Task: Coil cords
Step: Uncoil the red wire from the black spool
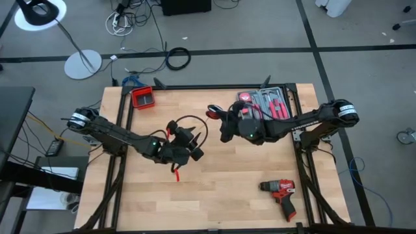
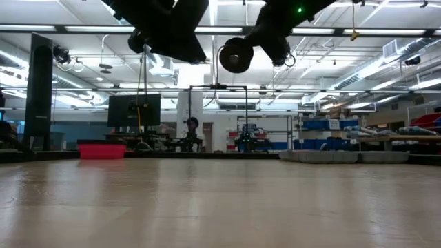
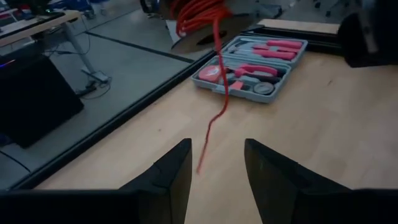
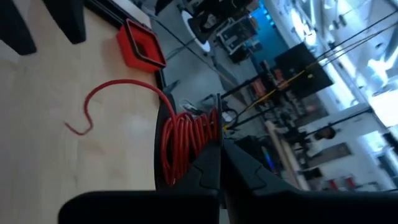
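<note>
Holding cords [image 4: 186, 146] in my right gripper [image 4: 219, 155], fingers clamped together on coiled red loops, raised above table [image 1: 221, 188] centre. Loose red tail hangs toward wood. My left gripper [image 3: 214, 171] just beside, fingers apart, empty. Tool case [image 3: 252, 62] behind, drill [image 1: 281, 193] near front.

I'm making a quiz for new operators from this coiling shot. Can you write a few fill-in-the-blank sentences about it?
1. The right gripper is ____ on the coil of red cord.
2. The left gripper has its fingers ____, with nothing between them.
3. The loose red end hangs down from the coil toward the ____ gripper.
4. The red drill lies on the table nearest the ____ arm.

Missing words: shut; open; left; right
</note>
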